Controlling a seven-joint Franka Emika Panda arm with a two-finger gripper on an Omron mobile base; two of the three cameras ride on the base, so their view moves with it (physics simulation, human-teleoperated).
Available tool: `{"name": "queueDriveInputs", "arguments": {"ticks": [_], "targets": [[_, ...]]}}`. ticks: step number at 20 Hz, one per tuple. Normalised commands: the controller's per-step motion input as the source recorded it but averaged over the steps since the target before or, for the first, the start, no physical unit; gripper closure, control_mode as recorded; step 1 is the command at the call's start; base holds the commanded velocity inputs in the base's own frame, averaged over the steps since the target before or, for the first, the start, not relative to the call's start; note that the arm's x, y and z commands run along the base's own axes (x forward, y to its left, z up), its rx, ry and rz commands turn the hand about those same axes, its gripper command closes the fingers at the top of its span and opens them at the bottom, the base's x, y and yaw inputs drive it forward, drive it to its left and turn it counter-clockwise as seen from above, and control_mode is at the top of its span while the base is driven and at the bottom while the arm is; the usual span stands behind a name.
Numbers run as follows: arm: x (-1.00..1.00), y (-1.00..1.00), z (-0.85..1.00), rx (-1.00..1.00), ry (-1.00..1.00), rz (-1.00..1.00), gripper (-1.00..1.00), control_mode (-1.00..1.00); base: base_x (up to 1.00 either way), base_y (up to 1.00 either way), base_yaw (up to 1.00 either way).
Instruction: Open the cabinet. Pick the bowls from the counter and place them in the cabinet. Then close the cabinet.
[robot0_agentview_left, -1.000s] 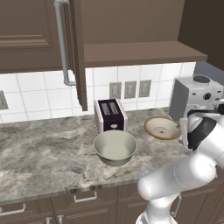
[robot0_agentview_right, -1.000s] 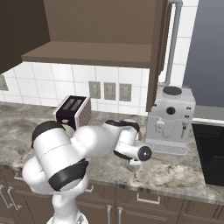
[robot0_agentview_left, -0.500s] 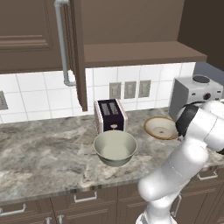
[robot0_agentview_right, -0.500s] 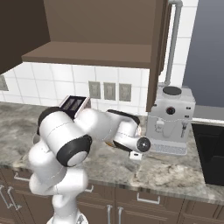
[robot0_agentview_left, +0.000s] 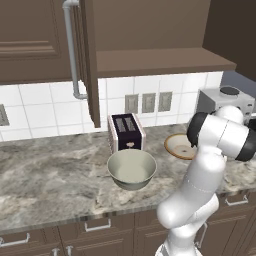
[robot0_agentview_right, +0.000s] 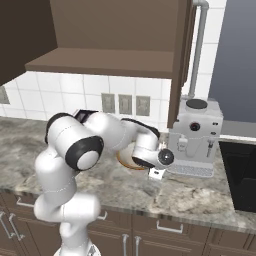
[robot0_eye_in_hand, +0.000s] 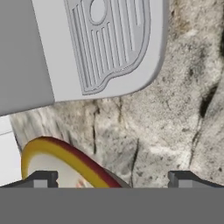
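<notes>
While the gripper (robot0_eye_in_hand: 111, 177) hangs with jaws spread wide over bare surface (robot0_eye_in_hand: 175, 131), the rimmed bowl (robot0_eye_in_hand: 61, 159) lies at one fingertip, beside the coffee machine (robot0_agentview_right: 196, 137). Deep bowl (robot0_agentview_left: 131, 168) sits before the toaster (robot0_agentview_left: 126, 131); cabinet (robot0_agentview_left: 150, 30) doors stand open.

Counter (robot0_agentview_left: 55, 180) polished marbled stone; cabinet (robot0_agentview_left: 35, 45) matt dark wood, metal bar handle (robot0_agentview_left: 71, 50); 2 bowls (robot0_agentview_left: 131, 169) smooth glazed ceramic.
</notes>
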Motion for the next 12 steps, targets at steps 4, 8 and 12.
{"name": "queueDriveInputs", "arguments": {"ticks": [4, 8, 12], "targets": [[-0.02, 0.14, -0.59, 0.00, 0.00, 0.11, -1.00, -1.00, 0.00, 0.00, 0.00], [-0.12, 0.25, -0.68, 0.00, 0.00, 0.15, -1.00, -1.00, 0.00, 0.00, 0.00], [-0.15, 0.43, -0.70, 0.00, -0.01, 0.16, -1.00, -1.00, 0.00, 0.00, 0.00]]}}
